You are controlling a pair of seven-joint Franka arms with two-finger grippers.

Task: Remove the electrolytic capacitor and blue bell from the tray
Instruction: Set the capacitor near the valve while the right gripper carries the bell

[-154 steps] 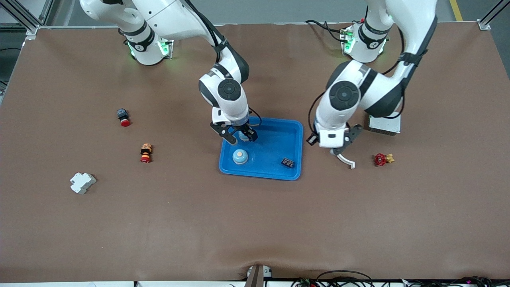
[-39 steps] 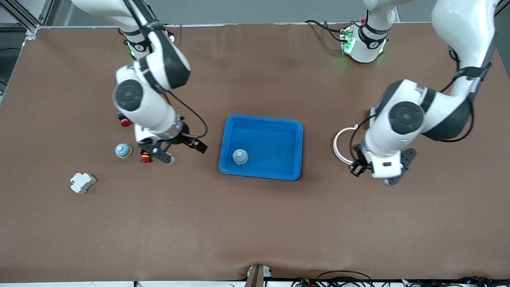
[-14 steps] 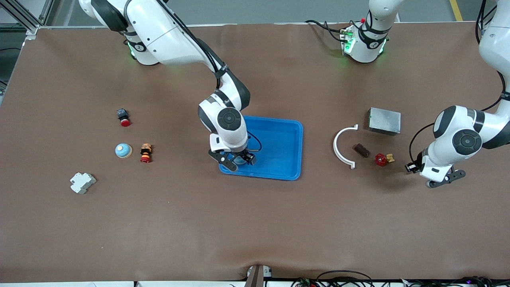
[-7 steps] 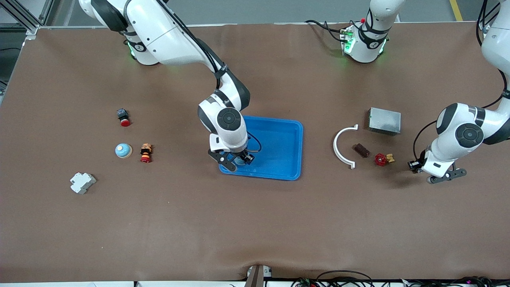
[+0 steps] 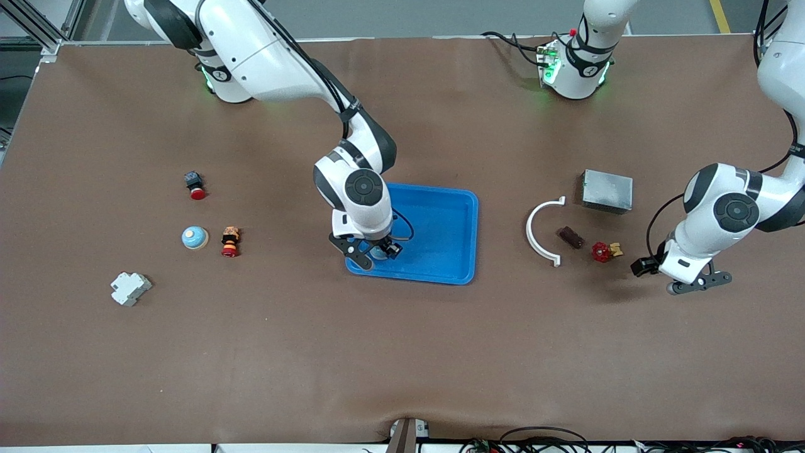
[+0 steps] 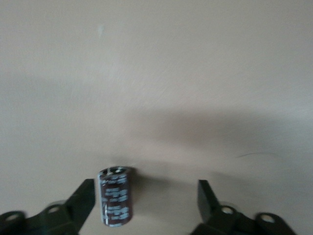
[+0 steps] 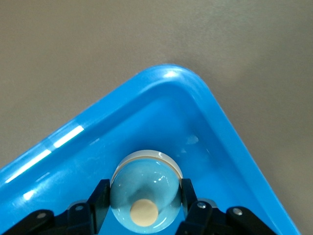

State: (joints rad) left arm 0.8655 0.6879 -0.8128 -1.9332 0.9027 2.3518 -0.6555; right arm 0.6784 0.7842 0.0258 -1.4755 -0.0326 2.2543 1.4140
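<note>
Right pincer grasps the bell in the tray; left pincer hangs released over the capacitor

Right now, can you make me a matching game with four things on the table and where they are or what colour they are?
Things:
1. bell in the tray
2. capacitor
3. curved strip
4. metal box

Clues:
A. white
B. grey
C. between the open left pincer's fingers
D. gripped by the right pincer

Pairs: 1-D, 2-C, 3-A, 4-B.
</note>
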